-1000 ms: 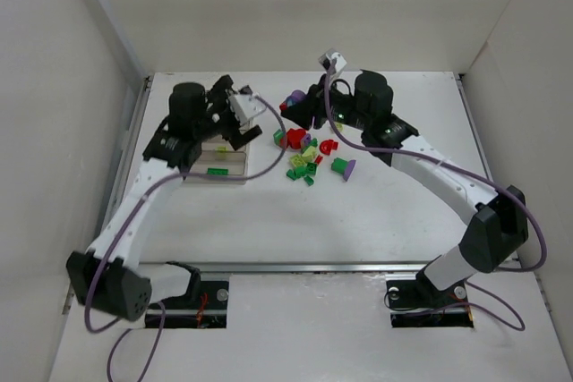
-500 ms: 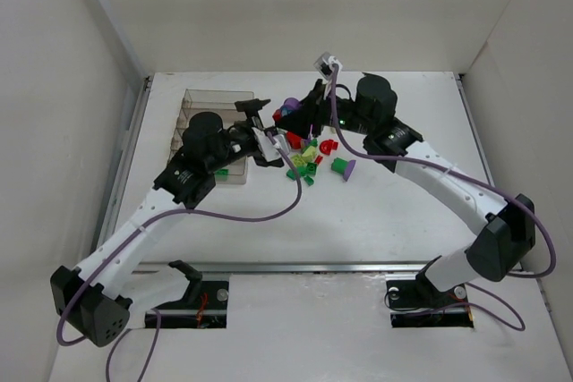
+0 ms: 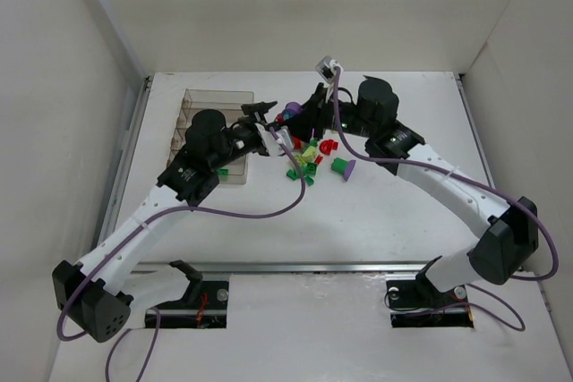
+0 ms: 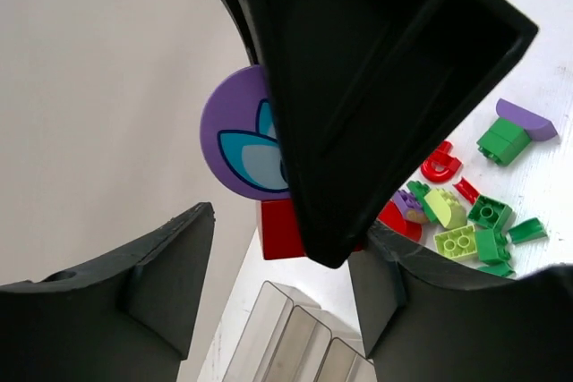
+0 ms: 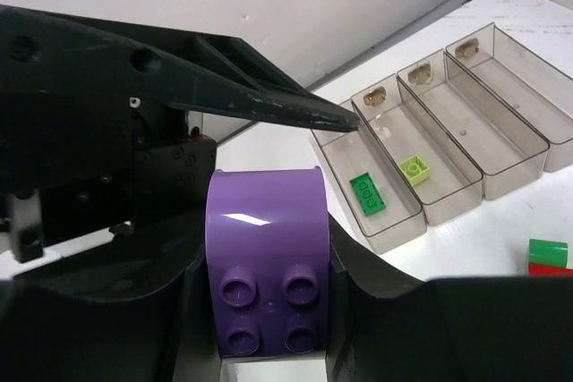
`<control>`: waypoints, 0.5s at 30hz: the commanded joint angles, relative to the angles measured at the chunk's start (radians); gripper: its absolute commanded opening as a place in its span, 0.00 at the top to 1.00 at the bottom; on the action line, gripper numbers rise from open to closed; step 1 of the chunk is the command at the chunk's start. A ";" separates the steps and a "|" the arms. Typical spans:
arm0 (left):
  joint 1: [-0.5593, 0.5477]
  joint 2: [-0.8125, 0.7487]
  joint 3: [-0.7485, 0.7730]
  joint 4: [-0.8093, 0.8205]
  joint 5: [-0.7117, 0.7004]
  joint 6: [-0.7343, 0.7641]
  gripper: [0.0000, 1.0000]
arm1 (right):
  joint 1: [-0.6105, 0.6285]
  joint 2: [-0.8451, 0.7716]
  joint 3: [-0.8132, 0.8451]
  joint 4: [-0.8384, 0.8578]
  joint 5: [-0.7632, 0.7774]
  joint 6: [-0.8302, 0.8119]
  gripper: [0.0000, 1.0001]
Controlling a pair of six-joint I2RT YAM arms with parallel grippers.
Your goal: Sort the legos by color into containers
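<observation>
White flat surface (image 3: 376,212), boxed by white walls. Left of centre: clear rectangular plastic tray (image 3: 215,94) of long narrow compartments, near end under the left arm. Small green brick (image 3: 225,170) in the nearest compartment. Centre: loose heap of small plastic bricks (image 3: 307,157) in red, green, lime and purple. Green block with purple cap (image 3: 343,165) at its right edge. Left hand (image 3: 273,123), black, fingers apart, above the heap's left side. Right hand (image 3: 297,116), black, just beside it, purple plastic piece (image 3: 288,112) at its tip.
</observation>
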 commanded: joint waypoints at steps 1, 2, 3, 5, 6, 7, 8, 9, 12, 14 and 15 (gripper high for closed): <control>-0.007 -0.014 0.052 0.064 0.020 -0.023 0.45 | 0.010 -0.034 0.000 0.048 -0.017 0.007 1.00; -0.007 -0.023 0.052 0.064 0.020 -0.023 0.48 | 0.010 -0.034 0.000 0.048 -0.017 0.007 1.00; -0.016 -0.023 0.052 0.064 0.031 -0.023 0.51 | 0.010 -0.034 0.000 0.048 -0.017 0.007 1.00; -0.016 -0.023 0.052 0.064 0.031 -0.023 0.60 | 0.010 -0.034 0.000 0.048 -0.017 0.007 1.00; -0.016 -0.023 0.052 0.064 0.031 -0.023 0.65 | 0.010 -0.034 0.000 0.048 -0.017 0.007 1.00; -0.016 -0.023 0.052 0.064 0.031 -0.023 0.65 | 0.010 -0.034 0.000 0.048 -0.017 0.007 1.00; -0.016 -0.023 0.052 0.064 0.031 -0.023 0.71 | 0.010 -0.034 0.000 0.048 -0.017 0.007 1.00; -0.016 -0.023 0.043 0.064 0.031 -0.023 0.74 | 0.010 -0.034 0.000 0.048 -0.017 0.007 1.00; -0.016 -0.023 0.043 0.064 0.031 -0.032 0.82 | 0.010 -0.034 0.000 0.048 -0.026 0.007 1.00; -0.016 -0.023 0.043 0.064 0.031 -0.032 0.89 | 0.010 -0.025 0.000 0.048 -0.026 0.007 1.00; -0.016 -0.023 0.043 0.064 0.031 -0.032 0.92 | 0.010 -0.025 0.000 0.048 -0.026 0.007 1.00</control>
